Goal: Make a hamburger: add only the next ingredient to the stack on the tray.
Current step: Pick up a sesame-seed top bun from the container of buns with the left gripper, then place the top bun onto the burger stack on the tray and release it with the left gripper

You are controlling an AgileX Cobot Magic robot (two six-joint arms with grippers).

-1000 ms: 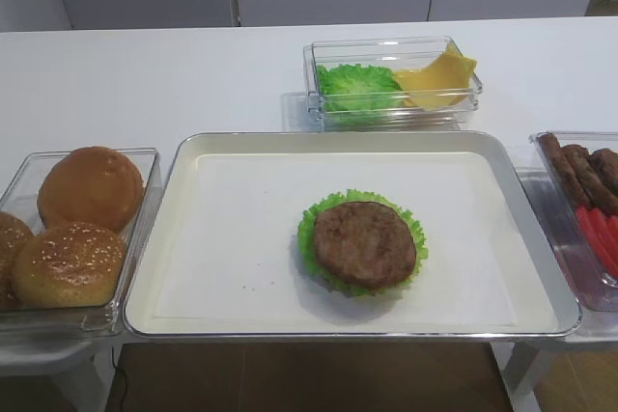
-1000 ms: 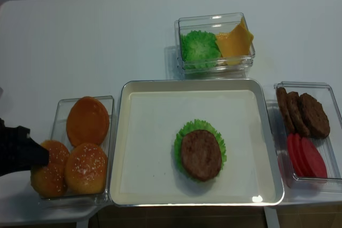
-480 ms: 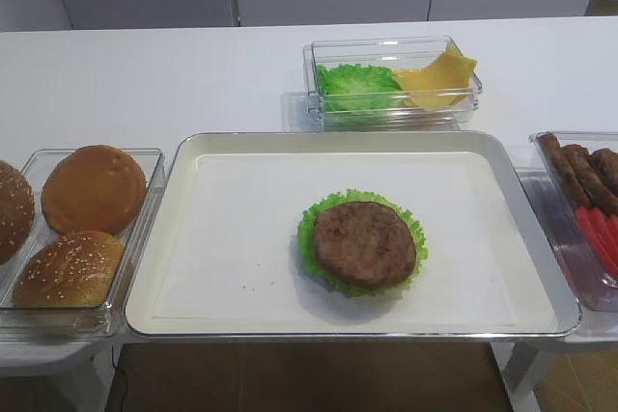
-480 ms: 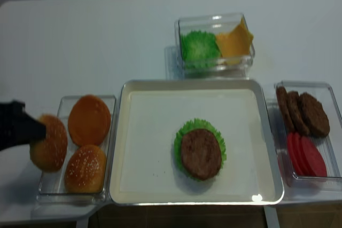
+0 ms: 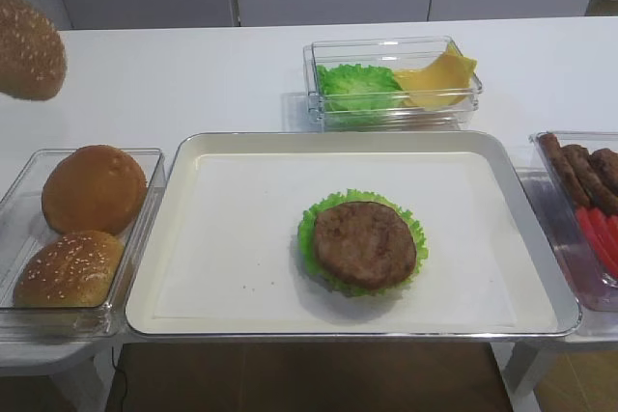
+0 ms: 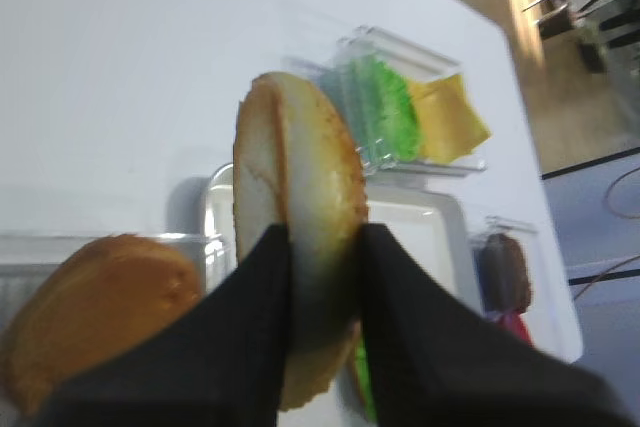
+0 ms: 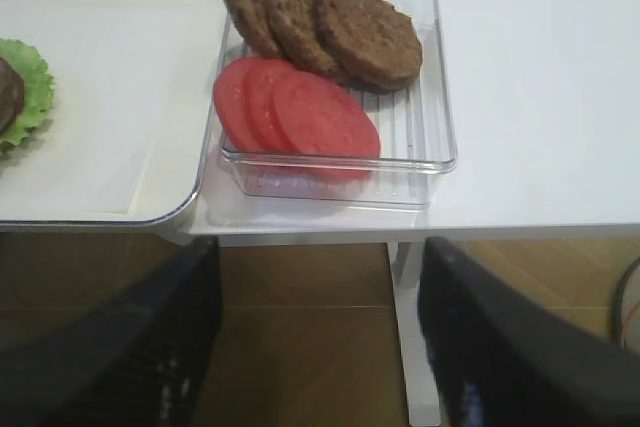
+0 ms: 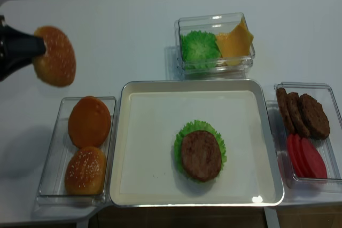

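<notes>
My left gripper (image 6: 325, 277) is clamped on the sesame bun top (image 8: 54, 56), my two black fingers (image 6: 255, 317) pressing its domed side and its flat cut side so that it stands on edge between them. I hold it up in the air over the white table (image 8: 123, 30), beyond the far end of the clear bun box (image 8: 53, 148) and well to the left of the tray (image 8: 267, 148); in the other high view the bun shows only at the upper left edge. Below it in the box lie a smooth bun (image 8: 88, 122) at the far end and a second seeded bun (image 8: 85, 170) just nearer, the two touching. On the tray's paper liner sits the stack, a brown patty (image 8: 201, 155) on a frilly green lettuce leaf (image 8: 188, 129), a little right of the middle. Behind the tray stands a clear box with lettuce and yellow cheese (image 8: 233, 41). To the right of the tray is another clear box (image 7: 430, 77) with spare patties (image 7: 368, 35) at the far end and tomato slices (image 7: 300, 112) in front. My right gripper (image 7: 320, 347) hangs higher than the table top near that box, its fingers wide apart and holding nothing.
</notes>
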